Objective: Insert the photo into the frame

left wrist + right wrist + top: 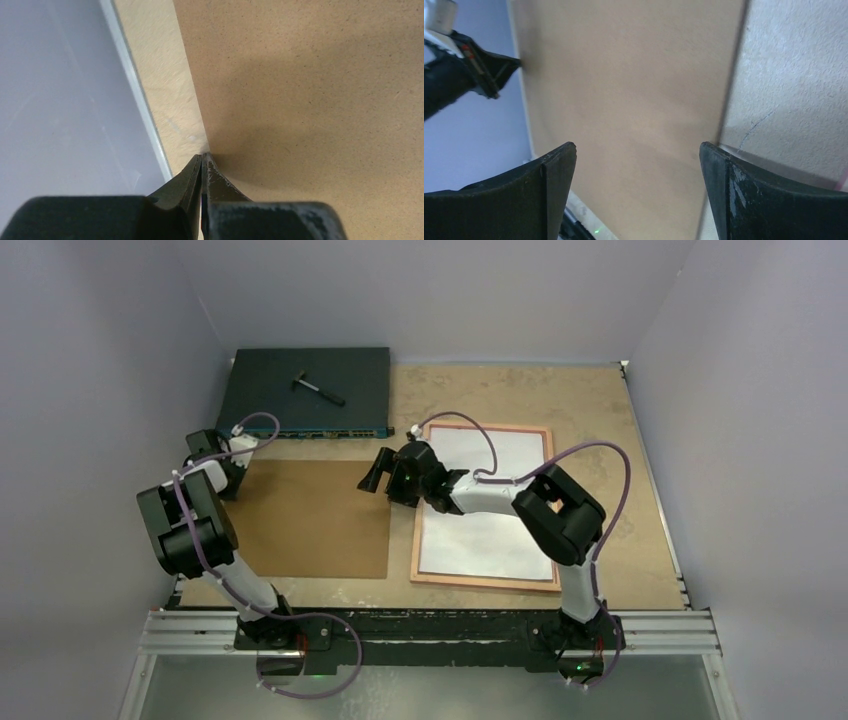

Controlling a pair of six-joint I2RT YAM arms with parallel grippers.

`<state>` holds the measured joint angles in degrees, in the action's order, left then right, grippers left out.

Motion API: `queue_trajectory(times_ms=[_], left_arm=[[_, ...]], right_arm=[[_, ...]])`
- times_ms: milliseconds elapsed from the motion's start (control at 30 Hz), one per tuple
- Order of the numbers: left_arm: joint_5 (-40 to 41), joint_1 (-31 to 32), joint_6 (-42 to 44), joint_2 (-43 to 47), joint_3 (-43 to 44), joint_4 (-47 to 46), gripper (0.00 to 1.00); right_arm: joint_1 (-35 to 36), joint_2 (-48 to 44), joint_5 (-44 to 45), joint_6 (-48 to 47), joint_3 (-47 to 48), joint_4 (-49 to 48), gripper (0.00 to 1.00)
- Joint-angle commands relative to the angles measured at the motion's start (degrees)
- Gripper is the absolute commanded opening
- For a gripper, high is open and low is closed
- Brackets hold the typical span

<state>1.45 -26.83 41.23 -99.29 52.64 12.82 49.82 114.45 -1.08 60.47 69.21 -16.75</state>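
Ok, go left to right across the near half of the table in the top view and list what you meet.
left hand → brown backing board → right hand → pink frame

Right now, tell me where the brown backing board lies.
In the top view the backing board lies flat left of centre, beside the frame and nearer than the dark box.

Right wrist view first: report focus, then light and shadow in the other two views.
Right wrist: the right gripper is crisp, the backing board beyond it soft. Left wrist: a broad dim shadow spreads over that board from the left gripper. Top external: even, soft light, sharp throughout.
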Motion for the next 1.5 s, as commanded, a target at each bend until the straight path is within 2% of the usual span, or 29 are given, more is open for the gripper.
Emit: queue_trajectory(times_ms=[0, 167, 300, 333, 400, 467, 533, 767, 1100, 1300, 1467], left_arm=[[-12.1, 4.4, -1.9, -4.3, -5.0, 15.4, 0.00], [-12.2, 6.7, -2.0, -3.7, -4.4, 17.0, 0.00], [-10.3, 6.9, -1.7, -3.4, -4.6, 16.4, 0.00], [-9.1, 6.9, -1.8, -3.3, -4.7, 15.7, 0.00], [-7.7, 6.1, -2.1, -3.3, -4.4, 14.8, 0.00], [-7.7, 4.4, -2.3, -3.6, -2.9, 14.9, 0.00], [-7.8, 2.8, -2.4, -3.6, -1.3, 15.4, 0.00], [-9.0, 0.4, -1.1, -1.8, 2.9, 18.9, 0.00], [-8.4, -0.4, -0.3, -4.1, 2.3, 20.3, 0.00], [-7.9, -0.4, -0.5, -5.1, 1.8, 20.3, 0.00], [-8.2, -0.3, -0.7, -5.6, 1.2, 20.4, 0.00]], right_arm=[[-0.6, -5.0, -4.1, 2.8, -1.3, -6.2, 0.94], [-0.8, -6.0, -4.9, 3.3, -1.4, -7.9, 0.93], [-0.9, -6.9, -3.7, 1.7, -0.7, -5.5, 0.90], [-0.9, -7.0, -1.4, 1.3, 0.4, -2.7, 0.88], [0.0, -5.8, 5.1, -2.3, 6.1, 9.9, 0.86], [2.1, -4.2, 13.4, -4.0, 11.9, 21.9, 0.90], [3.5, -3.4, 19.2, -4.1, 14.2, 27.5, 0.94], [3.8, -3.5, 19.9, -2.5, 9.8, 28.5, 0.96], [3.8, -3.5, 19.1, -1.3, 5.2, 27.2, 0.97], [4.3, -1.2, 23.1, -1.3, 8.0, 32.4, 0.98], [4.8, 2.5, 22.6, -1.0, 11.2, 33.1, 0.99]])
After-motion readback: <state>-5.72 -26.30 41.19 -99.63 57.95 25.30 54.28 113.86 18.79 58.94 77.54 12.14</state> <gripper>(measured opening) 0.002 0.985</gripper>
